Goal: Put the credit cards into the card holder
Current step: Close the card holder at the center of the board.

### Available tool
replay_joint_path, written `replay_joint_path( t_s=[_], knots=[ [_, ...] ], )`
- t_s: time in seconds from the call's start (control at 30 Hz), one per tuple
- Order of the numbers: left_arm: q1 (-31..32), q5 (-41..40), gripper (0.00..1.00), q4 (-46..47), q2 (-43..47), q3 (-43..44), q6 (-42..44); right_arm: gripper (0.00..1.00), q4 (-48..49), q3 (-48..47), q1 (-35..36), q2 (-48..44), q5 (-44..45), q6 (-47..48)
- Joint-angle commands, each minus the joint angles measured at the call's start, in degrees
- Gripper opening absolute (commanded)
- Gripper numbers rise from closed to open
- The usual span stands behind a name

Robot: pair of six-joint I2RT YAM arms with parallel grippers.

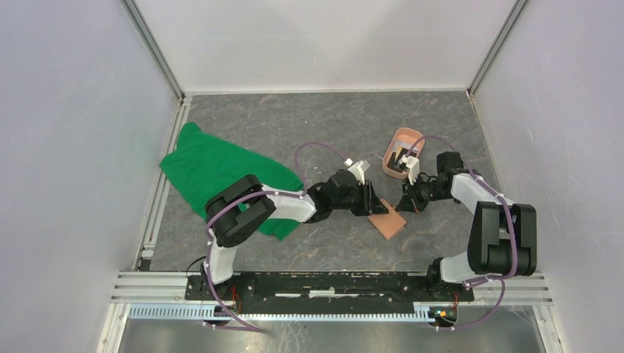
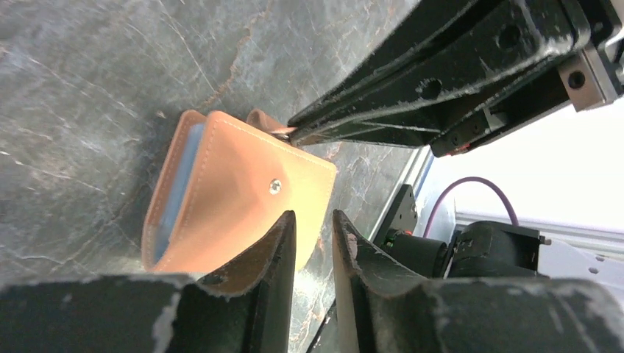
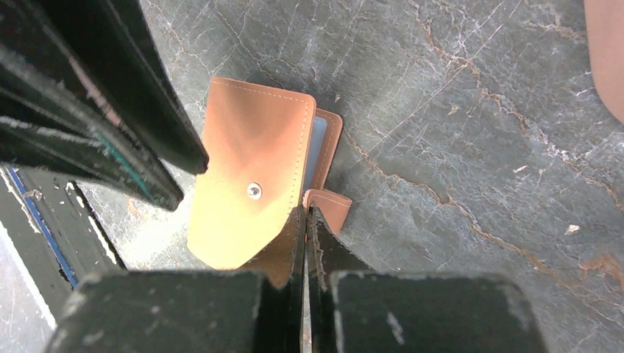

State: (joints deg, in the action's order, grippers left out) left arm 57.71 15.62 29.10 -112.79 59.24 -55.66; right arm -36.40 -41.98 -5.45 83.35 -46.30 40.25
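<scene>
The tan-orange card holder (image 1: 387, 219) lies folded on the grey table between my two grippers. It also shows in the left wrist view (image 2: 243, 202) and the right wrist view (image 3: 250, 184), with its snap stud up and blue-grey pockets at one edge. My right gripper (image 1: 407, 200) is shut, its tips (image 3: 305, 215) pinching at the strap tab (image 3: 329, 207). My left gripper (image 1: 371, 200) stands just over the card holder's opposite corner, its jaws a narrow gap apart (image 2: 315, 224) and holding nothing. The credit cards (image 1: 401, 157), pale and dark, lie in the salmon-pink tray (image 1: 392, 140).
A crumpled green cloth (image 1: 221, 173) lies at the left under the left arm. The pink tray stands just behind the right gripper; its edge shows in the right wrist view (image 3: 607, 51). White walls close in the table on three sides.
</scene>
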Motion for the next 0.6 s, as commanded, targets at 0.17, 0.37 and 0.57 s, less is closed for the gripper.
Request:
replay_joint_path(
  t_s=[0.17,0.37,0.57],
  knots=[
    [-1.29,-1.84,0.28,-8.05,-3.02,7.09,6.32,0.0,2.58,0.23,0.27,-3.18,-0.4,-0.94],
    [-1.26,-2.94,0.23,-13.74,-5.48,11.35,8.97,0.0,3.56,0.06,0.27,-4.07,-0.67,-2.03],
    [-1.22,-2.71,0.17,-14.76,-7.36,10.95,9.34,0.0,4.96,-0.26,0.28,-5.84,-3.42,-3.01]
  ],
)
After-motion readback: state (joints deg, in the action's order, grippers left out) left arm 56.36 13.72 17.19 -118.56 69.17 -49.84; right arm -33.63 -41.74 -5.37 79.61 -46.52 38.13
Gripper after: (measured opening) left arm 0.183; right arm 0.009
